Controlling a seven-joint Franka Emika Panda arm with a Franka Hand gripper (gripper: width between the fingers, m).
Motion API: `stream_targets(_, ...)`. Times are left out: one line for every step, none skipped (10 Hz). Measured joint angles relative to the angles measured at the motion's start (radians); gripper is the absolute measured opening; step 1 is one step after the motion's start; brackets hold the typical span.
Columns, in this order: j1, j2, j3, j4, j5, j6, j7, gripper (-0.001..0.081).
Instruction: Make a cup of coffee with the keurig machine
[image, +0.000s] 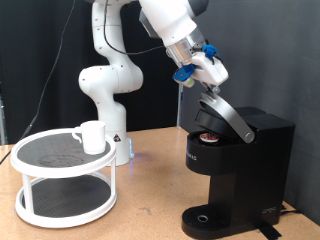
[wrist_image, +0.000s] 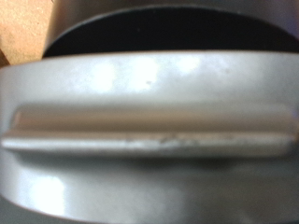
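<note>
The coffee maker (image: 235, 170) is seen nearest, at about four o'clock in the exterior view, its silver lid (image: 226, 113) raised — a pod (image: 208, 138) sits inside. The gripper (image: 205, 80) is placed at the lid's upper end; finger state cannot be told. At nine o'clock, the cup (image: 91, 136) rests on a white two-tier rack (image: 62, 190).

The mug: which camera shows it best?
The exterior view. There the whole mug stands on the top shelf of the white rack, to that view's left of the Keurig, whose lid is raised under the gripper. The wrist view shows no mug, only a close silver surface.
</note>
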Motion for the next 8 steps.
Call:
stream_targets(-0.003,0.000,0.000,-0.005,-0.005,0.007,0.002,0.0000)
stream_targets(-0.006,0.000,0.000,-0.012,-0.014,0.014,0.003,0.0000)
stream_targets(-0.012,0.000,0.000,-0.022,-0.024,0.021,0.003,0.0000)
stream_targets(-0.019,0.000,-0.001,-0.033,-0.035,0.029,0.003,0.0000)
stream_targets(-0.027,0.000,-0.002,-0.044,-0.041,0.035,0.001,0.0000)
stream_targets(-0.034,0.000,-0.003,-0.053,-0.045,0.040,-0.003,0.0000)
stream_targets(-0.037,0.000,-0.003,-0.062,-0.046,0.050,-0.010,0.0000)
stream_targets(-0.039,0.000,-0.003,-0.071,-0.047,0.062,-0.013,0.0000)
